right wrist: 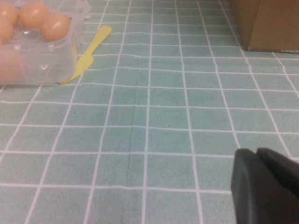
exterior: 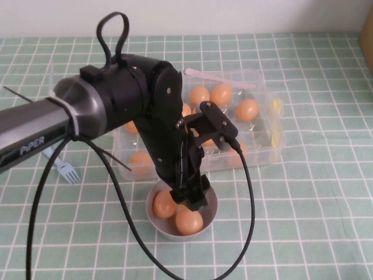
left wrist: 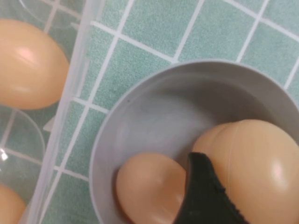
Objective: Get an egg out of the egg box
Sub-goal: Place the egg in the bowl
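Observation:
The clear plastic egg box stands at mid-table with several orange-brown eggs in its cells; its wall also shows in the left wrist view and the right wrist view. In front of it a small grey bowl holds three eggs. My left gripper reaches down into the bowl and is part open at the egg, which sits low in the bowl beside two other eggs. One black finger lies between them. My right gripper is shut and empty, low over the tablecloth, right of the box.
A blue plastic fork lies left of the box. A pink spoon rests on the box's far rim. A yellow plastic knife lies by the box's right side. A cardboard box stands at the far right.

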### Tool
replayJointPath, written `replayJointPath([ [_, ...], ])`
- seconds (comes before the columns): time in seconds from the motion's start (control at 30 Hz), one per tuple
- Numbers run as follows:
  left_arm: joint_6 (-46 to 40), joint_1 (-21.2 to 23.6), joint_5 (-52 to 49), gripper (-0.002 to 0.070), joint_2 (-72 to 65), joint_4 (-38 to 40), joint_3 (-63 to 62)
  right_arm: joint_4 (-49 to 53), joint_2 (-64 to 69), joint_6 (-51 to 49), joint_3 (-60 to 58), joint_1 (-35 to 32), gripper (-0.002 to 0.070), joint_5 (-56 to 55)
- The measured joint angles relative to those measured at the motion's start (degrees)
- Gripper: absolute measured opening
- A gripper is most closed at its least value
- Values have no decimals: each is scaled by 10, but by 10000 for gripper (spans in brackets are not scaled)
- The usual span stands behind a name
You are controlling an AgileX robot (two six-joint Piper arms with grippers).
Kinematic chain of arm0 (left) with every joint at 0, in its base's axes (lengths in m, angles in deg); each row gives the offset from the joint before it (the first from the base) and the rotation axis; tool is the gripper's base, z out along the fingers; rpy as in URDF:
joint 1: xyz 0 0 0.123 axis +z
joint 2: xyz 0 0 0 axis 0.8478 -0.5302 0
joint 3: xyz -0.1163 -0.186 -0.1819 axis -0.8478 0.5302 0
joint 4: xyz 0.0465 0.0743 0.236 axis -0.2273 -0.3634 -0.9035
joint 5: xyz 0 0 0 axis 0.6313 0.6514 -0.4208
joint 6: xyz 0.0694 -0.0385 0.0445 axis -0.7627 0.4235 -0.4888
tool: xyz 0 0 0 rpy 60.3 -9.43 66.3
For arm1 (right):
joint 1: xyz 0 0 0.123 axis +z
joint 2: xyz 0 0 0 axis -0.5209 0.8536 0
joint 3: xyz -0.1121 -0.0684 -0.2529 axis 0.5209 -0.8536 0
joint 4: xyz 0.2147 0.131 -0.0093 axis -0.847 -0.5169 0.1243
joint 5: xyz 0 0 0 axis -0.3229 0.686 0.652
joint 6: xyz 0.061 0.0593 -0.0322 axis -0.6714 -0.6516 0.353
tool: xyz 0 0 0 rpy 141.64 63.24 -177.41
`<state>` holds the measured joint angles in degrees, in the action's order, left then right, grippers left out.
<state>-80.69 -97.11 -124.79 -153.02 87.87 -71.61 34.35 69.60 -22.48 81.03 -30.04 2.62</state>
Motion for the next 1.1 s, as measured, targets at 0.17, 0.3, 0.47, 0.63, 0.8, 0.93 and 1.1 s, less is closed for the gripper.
replayJointPath([
  [0.17, 0, 0, 9, 347, -18, 0, 0, 0, 0, 0, 0, 0, -19, 0],
  [0.3, -1, 0, 16, 347, -23, -2, 0, 0, 0, 0, 0, 0, -19, 0],
  [0.47, -1, 0, 29, 346, -26, -4, 0, 0, 0, 0, 0, 0, -19, 0],
  [0.63, -1, 0, 37, 350, -29, -19, 0, 0, 0, 0, 0, 0, -19, 0],
  [0.8, -1, 0, 38, 455, -29, -21, 0, 0, 0, 0, 0, 0, -19, 0],
  [0.93, -1, 0, 42, 540, -22, -22, 0, 0, 0, 0, 0, 0, -19, 0],
  [1.1, -1, 0, 36, 560, 17, -23, 1, 0, 0, 0, 0, 0, -19, 0],
])
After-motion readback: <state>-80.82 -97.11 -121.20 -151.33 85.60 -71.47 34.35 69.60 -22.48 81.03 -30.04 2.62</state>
